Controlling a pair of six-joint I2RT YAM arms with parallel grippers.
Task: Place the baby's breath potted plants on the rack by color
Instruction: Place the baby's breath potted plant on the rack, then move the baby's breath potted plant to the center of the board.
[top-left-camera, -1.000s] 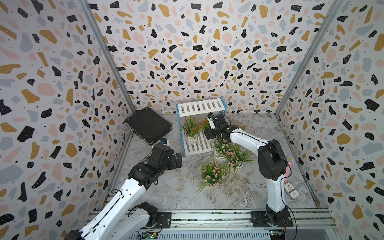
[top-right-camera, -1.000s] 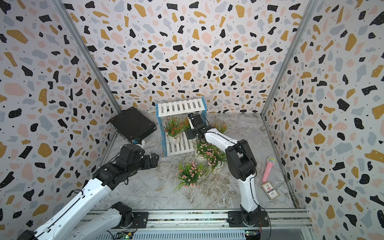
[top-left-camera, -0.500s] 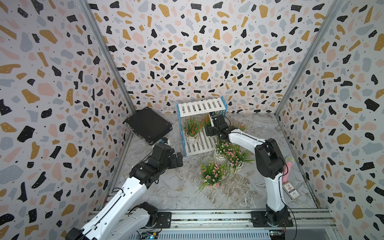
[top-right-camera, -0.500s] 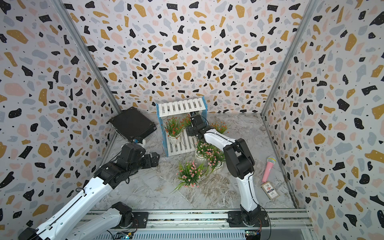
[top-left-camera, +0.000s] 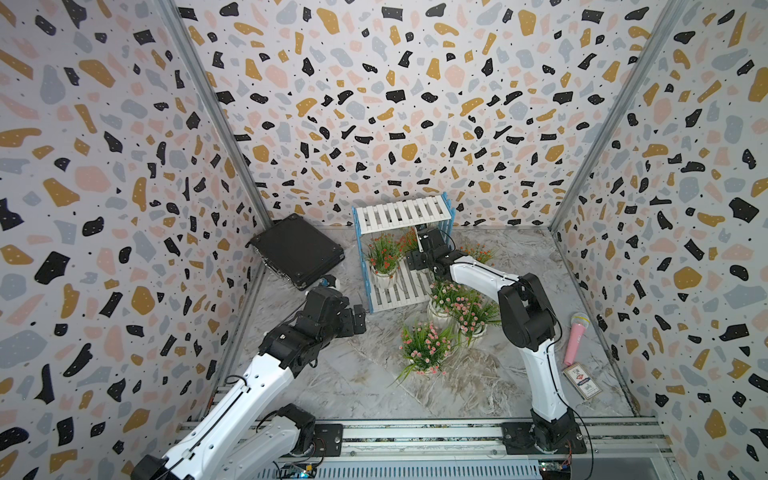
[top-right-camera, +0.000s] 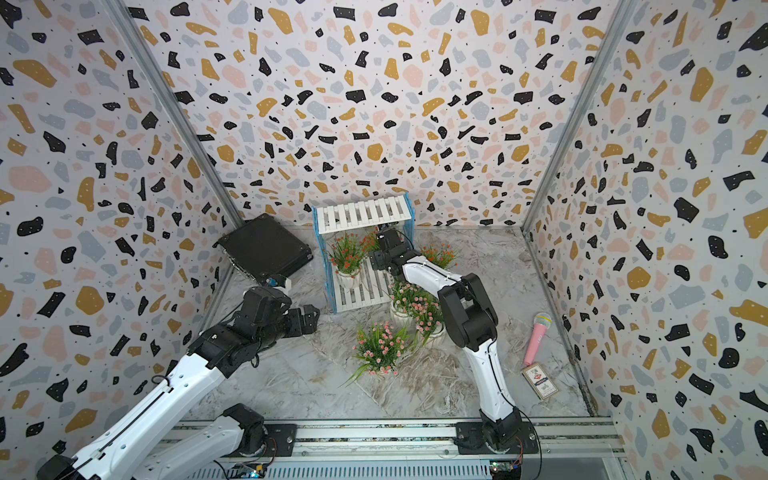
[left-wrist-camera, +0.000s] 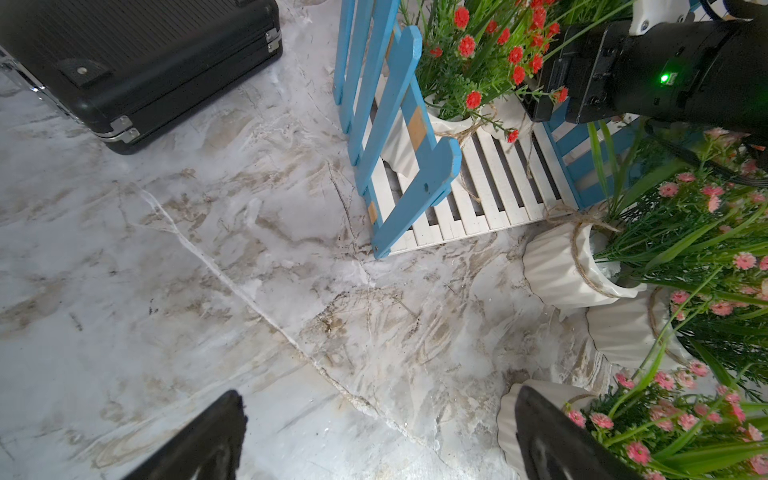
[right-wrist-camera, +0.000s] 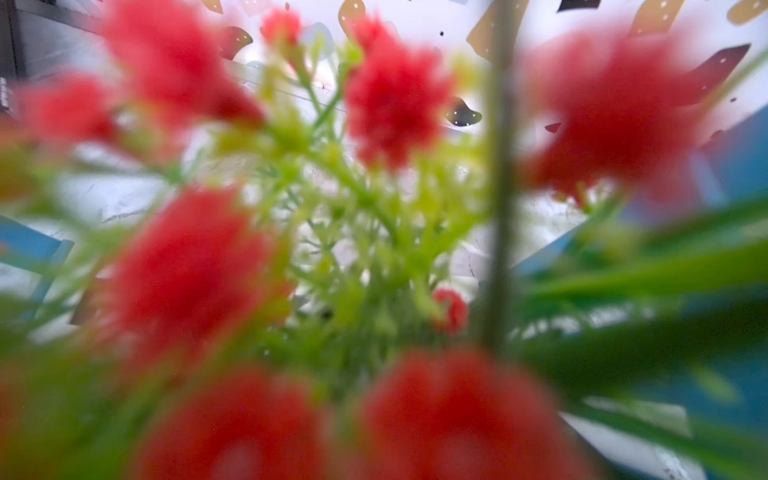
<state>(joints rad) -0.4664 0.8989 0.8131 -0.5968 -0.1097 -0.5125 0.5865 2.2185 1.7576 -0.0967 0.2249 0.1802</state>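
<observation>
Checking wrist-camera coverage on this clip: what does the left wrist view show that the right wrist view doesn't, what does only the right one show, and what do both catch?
Only the left wrist view: the black case, the pink-flowered plants in white ribbed pots on the table, the right arm reaching into the shelf, and the left gripper, open and empty.
Only the right wrist view: a strip of patterned wall behind the blooms; everything is close and blurred, with no pot or fingers visible.
Both: orange-red flowers and the blue side frame of the rack.

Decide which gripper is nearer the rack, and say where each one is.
Right. The right gripper reaches inside the rack, under its top shelf. The left gripper hangs outside it, off a front corner.
</observation>
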